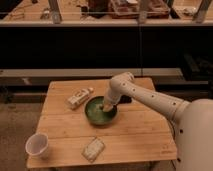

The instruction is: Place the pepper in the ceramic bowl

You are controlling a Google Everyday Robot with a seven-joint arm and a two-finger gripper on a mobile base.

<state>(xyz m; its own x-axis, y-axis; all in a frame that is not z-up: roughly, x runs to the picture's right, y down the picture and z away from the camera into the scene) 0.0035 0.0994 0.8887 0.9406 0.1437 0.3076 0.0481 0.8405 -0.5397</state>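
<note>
- White arm reaching from the robot body at 4 o'clock toward the middle of the wooden desk, bent at an elbow near the desk's far edge.
- Pincer lowered into the ceramic bowl, at the bowl's 2 o'clock side, just above or touching its inside; cannot tell whether spread or closed.
- Pepper seen only as a small yellowish lump at the pincer's tip, inside the bowl's rim; cannot tell whether gripped or resting on the glaze.
- Ceramic bowl green and glossy with a dark rim, sitting near the desk's centre.
- Flat black rectangle lying just beyond the bowl at 2 o'clock, partly hidden by the arm.
- Pale bottle lying tilted at 10 o'clock from the bowl, close to its rim but apart.
- White cup standing upright near the desk's front-left corner, at 8 o'clock from the bowl, well apart.
- Flat wrapped packet lying at 6 o'clock from the bowl, near the desk's front edge.
- Dark shelving and a cluttered counter behind the desk at 12 o'clock.
</note>
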